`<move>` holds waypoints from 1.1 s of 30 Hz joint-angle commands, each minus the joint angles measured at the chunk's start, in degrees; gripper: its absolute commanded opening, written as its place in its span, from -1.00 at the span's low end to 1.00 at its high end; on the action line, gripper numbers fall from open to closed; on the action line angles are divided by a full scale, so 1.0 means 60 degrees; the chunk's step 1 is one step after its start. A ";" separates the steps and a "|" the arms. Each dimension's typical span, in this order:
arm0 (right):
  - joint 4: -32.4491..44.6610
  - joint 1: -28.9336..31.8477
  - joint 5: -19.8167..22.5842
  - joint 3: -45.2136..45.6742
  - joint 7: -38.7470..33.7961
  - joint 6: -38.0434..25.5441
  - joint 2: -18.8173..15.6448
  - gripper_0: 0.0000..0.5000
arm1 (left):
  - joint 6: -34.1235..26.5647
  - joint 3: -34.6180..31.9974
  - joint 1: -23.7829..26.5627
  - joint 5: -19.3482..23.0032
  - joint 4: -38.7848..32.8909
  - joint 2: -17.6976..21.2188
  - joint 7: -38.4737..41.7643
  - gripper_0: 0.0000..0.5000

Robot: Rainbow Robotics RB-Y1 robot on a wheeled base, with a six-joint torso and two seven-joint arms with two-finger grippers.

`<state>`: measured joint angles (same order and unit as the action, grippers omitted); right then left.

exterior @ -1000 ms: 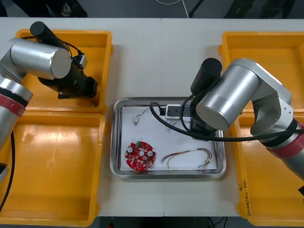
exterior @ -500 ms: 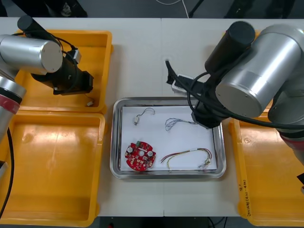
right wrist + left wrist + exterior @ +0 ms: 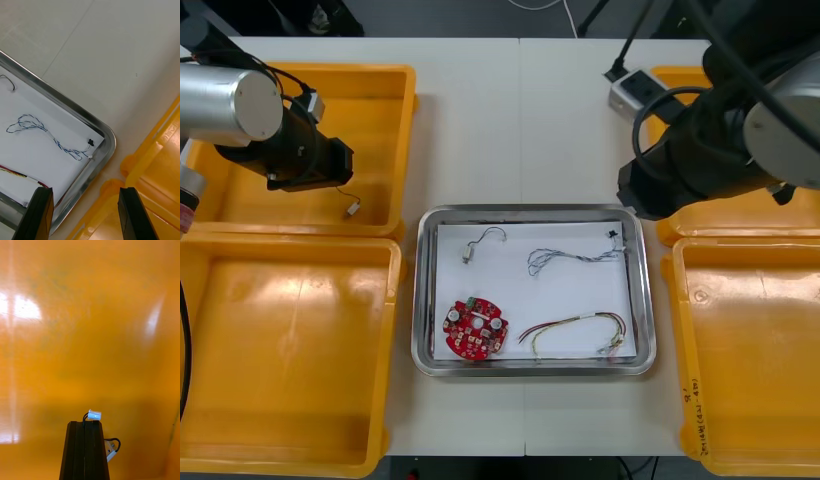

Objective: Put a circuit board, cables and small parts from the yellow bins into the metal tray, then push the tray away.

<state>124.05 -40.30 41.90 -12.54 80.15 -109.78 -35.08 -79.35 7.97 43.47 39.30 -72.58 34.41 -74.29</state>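
My left gripper [image 3: 85, 424] is shut on a thin black cable whose white plug [image 3: 94, 414] pokes out above the fingertips. In the front view this gripper [image 3: 338, 168] hangs over the far left yellow bin [image 3: 385, 90], and the black cable's end [image 3: 352, 207] dangles below it. My right gripper [image 3: 85, 215] is open and empty, above the far right corner of the metal tray [image 3: 77, 109]. The tray [image 3: 421, 290], white inside, holds a red circuit board [image 3: 475, 330], a blue and white cable [image 3: 570, 258], a red and yellow cable [image 3: 575, 330] and another black cable [image 3: 483, 240].
The near left bin [image 3: 290, 350] and the near right bin [image 3: 750, 350] flank the tray. The right arm [image 3: 700, 160] reaches across the far right bin [image 3: 770, 215]. Bare table [image 3: 520, 120] lies beyond the tray.
My right arm has risen from the tray and swung right and away, leaving the blue and white cable lying in it. My left gripper has drawn left with the black cable.
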 commanded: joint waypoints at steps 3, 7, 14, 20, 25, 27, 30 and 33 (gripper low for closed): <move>0.0346 0.0184 0.0810 0.1035 -0.1361 -0.0037 -0.1419 1.00 | -0.0061 -0.0581 0.0034 -0.0163 0.0129 0.0637 -0.1563 -1.00; 0.0287 0.0535 0.1630 0.1694 -0.2255 -0.0037 -0.2210 1.00 | 0.0100 -0.0757 0.0401 -0.0251 0.0744 0.0667 -0.1900 -1.00; 0.0082 0.1502 0.2289 0.2734 -0.2738 -0.0037 -0.3118 1.00 | 0.1198 -0.0815 0.0869 -0.0281 0.1960 0.0652 -0.2676 -1.00; -0.0343 0.2308 0.2582 0.3716 -0.2694 -0.0037 -0.3323 1.00 | 0.1653 -0.0771 0.1148 -0.0325 0.2355 0.0579 -0.2793 -1.00; -0.0577 0.2996 0.2670 0.4345 -0.2650 -0.0037 -0.3513 1.00 | 0.1872 -0.0625 0.1162 -0.0237 0.2355 0.0550 -0.2793 -1.00; -0.0636 0.3274 0.2685 0.4551 -0.2621 -0.0037 -0.3557 1.00 | 0.1872 -0.0625 0.1177 -0.0207 0.2355 0.0550 -0.2808 -1.00; -0.0665 0.3802 0.2655 0.4902 -0.2548 -0.0037 -0.3572 1.00 | 0.1872 -0.0610 0.1177 -0.0193 0.2355 0.0550 -0.2823 -1.00; -0.0665 0.4285 0.2480 0.5151 -0.2445 -0.0037 -0.3572 1.00 | 0.1872 -0.0625 0.1177 -0.0163 0.2355 0.0550 -0.2823 -0.97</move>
<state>119.85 -18.37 57.52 14.74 65.36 -109.79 -53.76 -68.83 4.36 47.43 38.08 -57.94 35.96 -86.71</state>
